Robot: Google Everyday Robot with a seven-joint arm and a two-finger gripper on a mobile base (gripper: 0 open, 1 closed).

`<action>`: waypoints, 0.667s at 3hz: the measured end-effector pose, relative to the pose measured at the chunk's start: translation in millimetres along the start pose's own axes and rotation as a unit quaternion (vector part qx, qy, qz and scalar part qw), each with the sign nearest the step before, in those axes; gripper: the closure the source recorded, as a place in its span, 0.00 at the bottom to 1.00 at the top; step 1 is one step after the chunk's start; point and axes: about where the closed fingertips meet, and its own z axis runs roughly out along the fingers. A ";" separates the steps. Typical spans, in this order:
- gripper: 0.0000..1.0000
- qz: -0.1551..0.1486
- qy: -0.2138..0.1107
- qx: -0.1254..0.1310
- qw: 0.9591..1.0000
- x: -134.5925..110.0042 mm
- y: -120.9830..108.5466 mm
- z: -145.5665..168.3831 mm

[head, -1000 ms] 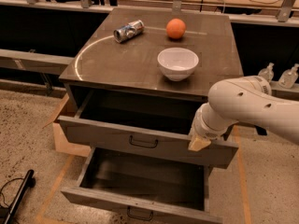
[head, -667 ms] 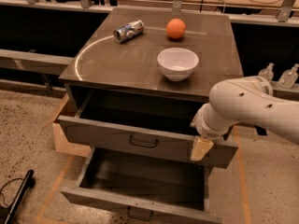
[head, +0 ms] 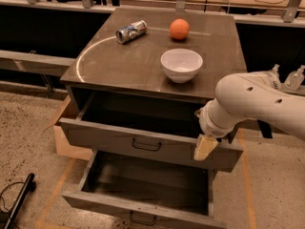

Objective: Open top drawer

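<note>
The top drawer (head: 109,140) of the dark grey-brown cabinet is pulled out, its inside dark. Its flat front carries a small black centre handle (head: 146,145). My gripper (head: 206,148) hangs at the end of the white arm (head: 252,101), in front of the right end of the top drawer's front, to the right of the handle. One pale tan finger (head: 205,149) points down over the front. The lower drawer (head: 143,199) stands pulled out further, beneath the top one.
On the cabinet top (head: 119,61) sit a white bowl (head: 181,65), an orange (head: 179,29) and a lying can (head: 131,31). A cardboard box (head: 64,142) stands left of the cabinet. A black object (head: 16,202) lies on the floor at lower left.
My gripper has barely moved at the right end of the top drawer's front. The drawers have not visibly moved.
</note>
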 end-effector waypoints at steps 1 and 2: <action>0.41 0.003 0.004 -0.001 1.000 2.9 -2.7 -6.2; 0.65 0.008 0.009 0.002 1.000 7.5 -5.3 -13.7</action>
